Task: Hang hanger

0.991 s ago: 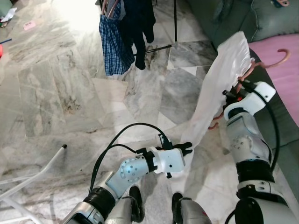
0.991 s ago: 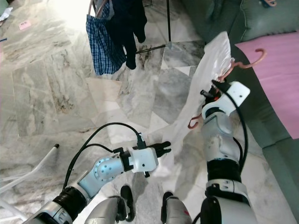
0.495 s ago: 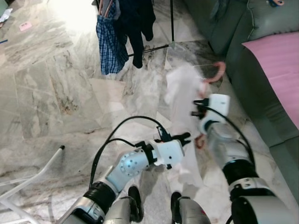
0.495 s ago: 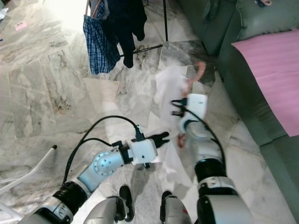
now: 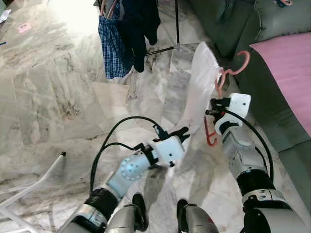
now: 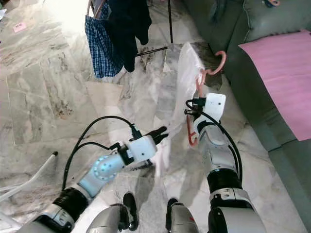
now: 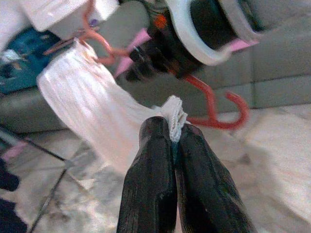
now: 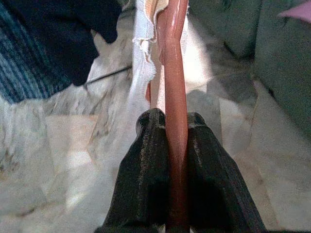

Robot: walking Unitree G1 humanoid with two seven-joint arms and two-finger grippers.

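Holding: right gripper (image 8: 167,145) clamped on pink plastic hanger (image 5: 219,87), raised right of centre.
Pinching: left gripper (image 7: 172,141) closed on white cloth garment (image 5: 200,87) hem.
Remaining: carrying to far clothes rack (image 5: 177,29); hanging not yet done.

Right gripper (image 5: 214,106): you grip the pink hanger (image 5: 228,74), white garment (image 5: 200,85) draped on it.
Left gripper (image 5: 182,133): you pinch the garment's lower edge.

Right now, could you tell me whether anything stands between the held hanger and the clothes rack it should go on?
Nothing visible does: bare marble floor lies between the pink hanger in the right gripper and the rack's hanging clothes.
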